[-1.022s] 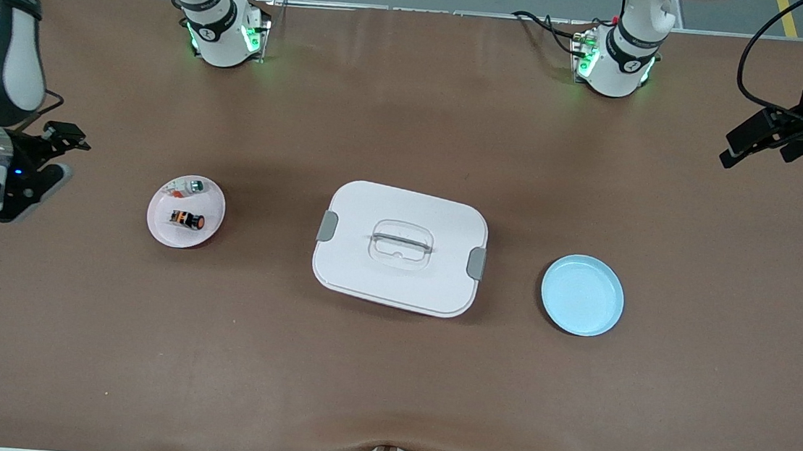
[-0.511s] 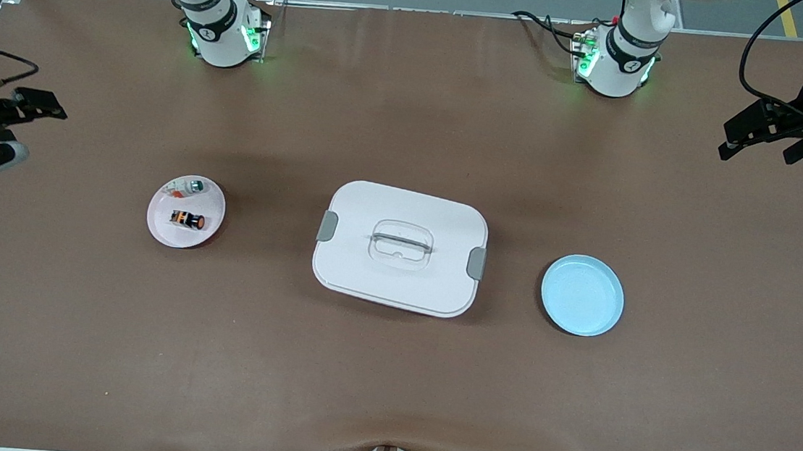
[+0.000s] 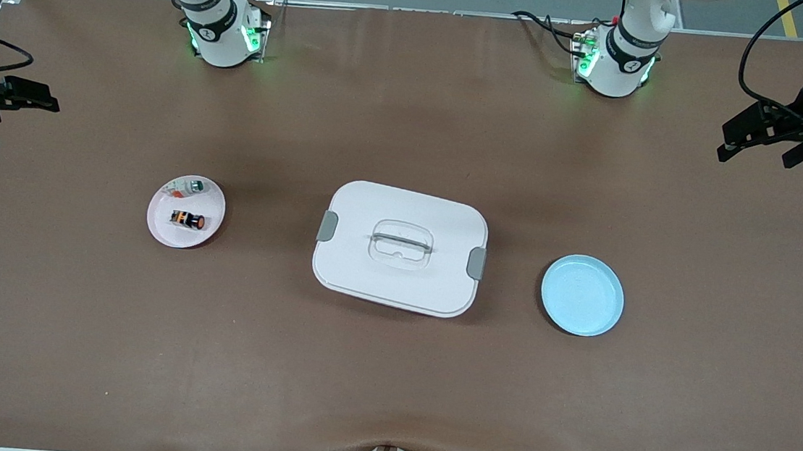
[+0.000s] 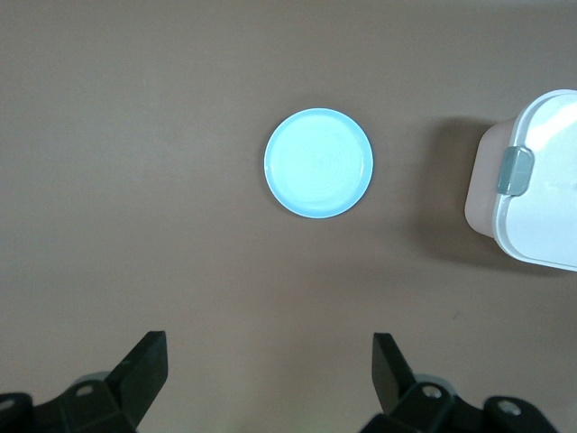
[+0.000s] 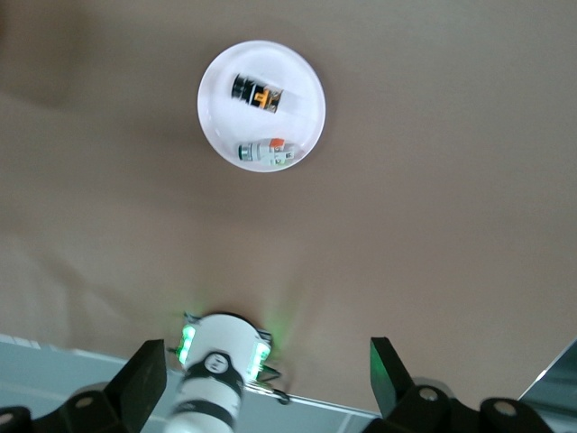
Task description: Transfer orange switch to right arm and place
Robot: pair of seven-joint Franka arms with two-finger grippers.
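Observation:
The orange switch lies on its side on a small pinkish-white plate toward the right arm's end of the table. The right wrist view shows the switch on that plate too. My right gripper is open and empty, up in the air over the table's edge at the right arm's end, well apart from the plate; its jaws stand wide in the right wrist view. My left gripper is open and empty, high over the left arm's end of the table; its jaws also stand wide in the left wrist view.
A whitish part with a green end shares the small plate, farther from the front camera than the switch. A white lidded box with grey clips sits mid-table. A light blue plate lies toward the left arm's end, also in the left wrist view.
My right gripper has drawn away from the small plate toward the table's edge and the robots' side. My left gripper has shifted slightly. Nothing on the table has moved.

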